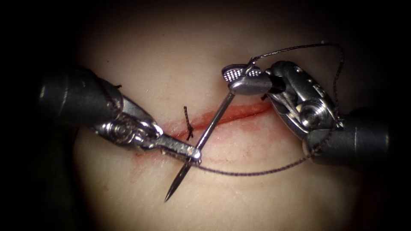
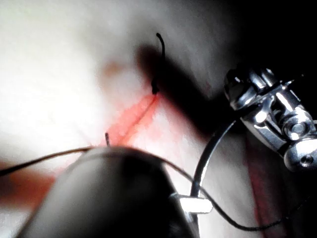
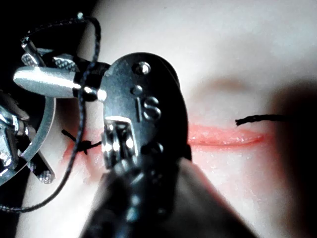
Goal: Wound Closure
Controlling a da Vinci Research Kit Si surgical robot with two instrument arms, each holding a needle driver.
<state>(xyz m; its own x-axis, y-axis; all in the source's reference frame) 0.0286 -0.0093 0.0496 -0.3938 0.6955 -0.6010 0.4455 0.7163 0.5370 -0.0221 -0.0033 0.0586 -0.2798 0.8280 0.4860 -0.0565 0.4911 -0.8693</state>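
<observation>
- left tool: shaft enters from 9 o'clock, runs down toward 4 o'clock, wrist nearly in line with shaft. Jaws pressed together on the needle, pinching it near the pointed end.
- needle: free of the tissue, lying over the cut on a slant. Point hangs past the left tool toward 7 o'clock; the other end runs up toward 1 o'clock, under the right tool's tip.
- tied stitch: across the cut just left of the needle, short cut end standing up toward 12.
- thread: runs from the needle at the left jaws, sweeps right in a low arc, climbs past the right tool's wrist and loops over the top back to its jaws.
- right tool: shaft in from 3 o'clock, wrist bent so the jaws point toward 9. Jaws spread, serrated face showing; thread lies across them. Cannot tell whether they touch the needle end.
- red fluid: along the cut and smeared on the tissue below it.
</observation>
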